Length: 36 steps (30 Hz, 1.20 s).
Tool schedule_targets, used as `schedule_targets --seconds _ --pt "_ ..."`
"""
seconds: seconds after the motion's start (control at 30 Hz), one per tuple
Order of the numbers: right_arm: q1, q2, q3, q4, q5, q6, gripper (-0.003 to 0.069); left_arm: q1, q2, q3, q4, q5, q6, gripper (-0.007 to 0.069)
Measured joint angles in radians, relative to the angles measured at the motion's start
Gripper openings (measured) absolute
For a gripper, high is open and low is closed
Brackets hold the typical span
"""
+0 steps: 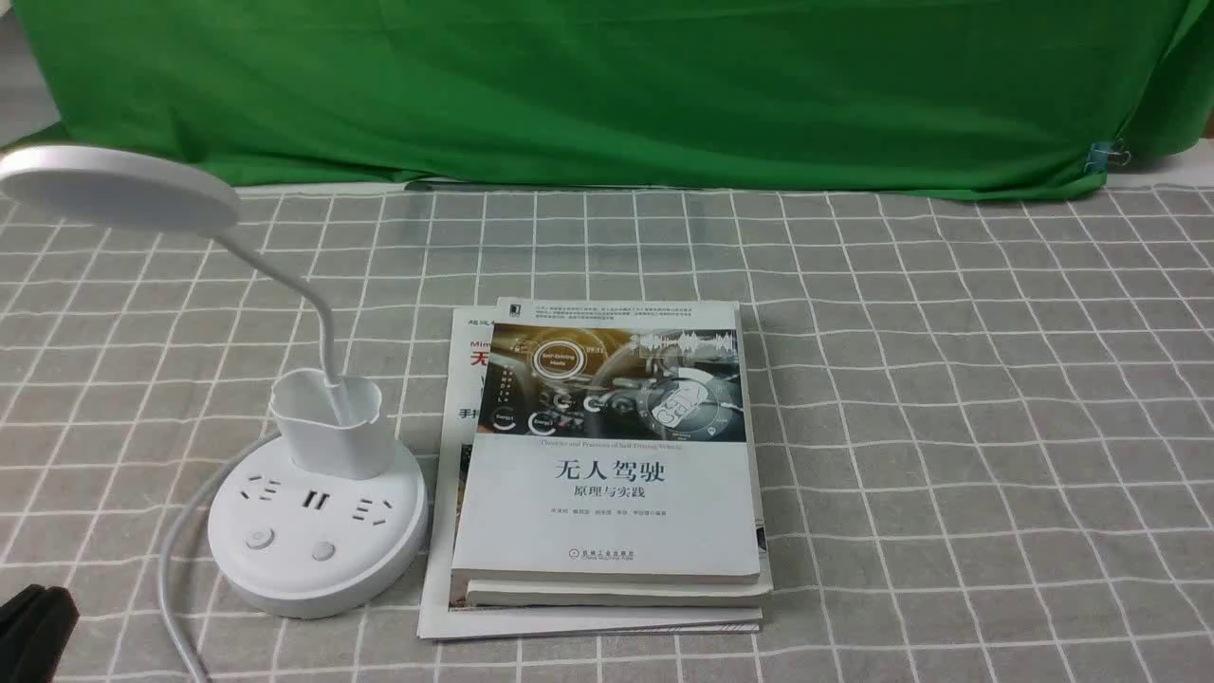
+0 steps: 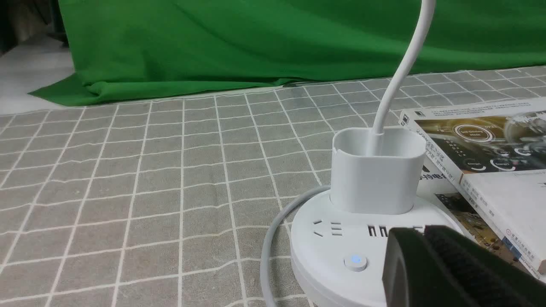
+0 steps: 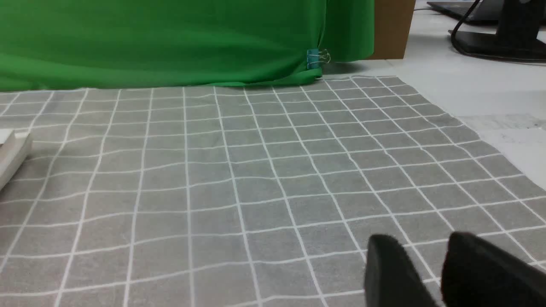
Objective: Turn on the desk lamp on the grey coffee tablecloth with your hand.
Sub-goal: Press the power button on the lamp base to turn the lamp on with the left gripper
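Observation:
The white desk lamp's round base (image 1: 318, 531) stands on the grey coffee tablecloth (image 1: 948, 427) at the near left, with its cup holder (image 1: 332, 422), bendy neck and disc head (image 1: 114, 185). Two buttons (image 1: 258, 539) sit on the base front. In the left wrist view one button (image 2: 355, 261) glows blue. My left gripper (image 1: 33, 631) is shut and empty, low at the near left of the base; in its wrist view (image 2: 422, 232) it hides the base's other button. My right gripper (image 3: 420, 243) is slightly open over bare cloth, outside the front view.
A stack of books (image 1: 607, 455) lies just right of the lamp base. The lamp's white cable (image 1: 175, 550) curves off the base's left side toward the front edge. A green backdrop cloth (image 1: 607, 85) with a blue clip (image 1: 1105, 154) closes the far side.

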Motion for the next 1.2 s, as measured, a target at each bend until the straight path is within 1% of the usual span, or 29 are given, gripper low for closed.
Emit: schedule_targets --seconds 0.93,1.0,1.03,1.07,1.2 --pt "0.000 0.000 0.000 0.000 0.000 0.000 0.0245 0.000 0.000 0.000 0.004 -0.013 0.000 0.0019" --pt "0.000 0.000 0.000 0.000 0.000 0.000 0.0245 0.000 0.000 0.000 0.004 -0.078 0.000 0.0019" --pt "0.000 0.000 0.000 0.000 0.000 0.000 0.0245 0.000 0.000 0.000 0.004 -0.084 0.000 0.0019" --pt "0.000 0.000 0.000 0.000 0.000 0.000 0.0245 0.000 0.000 0.000 0.004 -0.143 0.000 0.0019" --pt "0.000 0.000 0.000 0.000 0.000 0.000 0.0245 0.000 0.000 0.000 0.006 -0.256 0.000 0.0019"
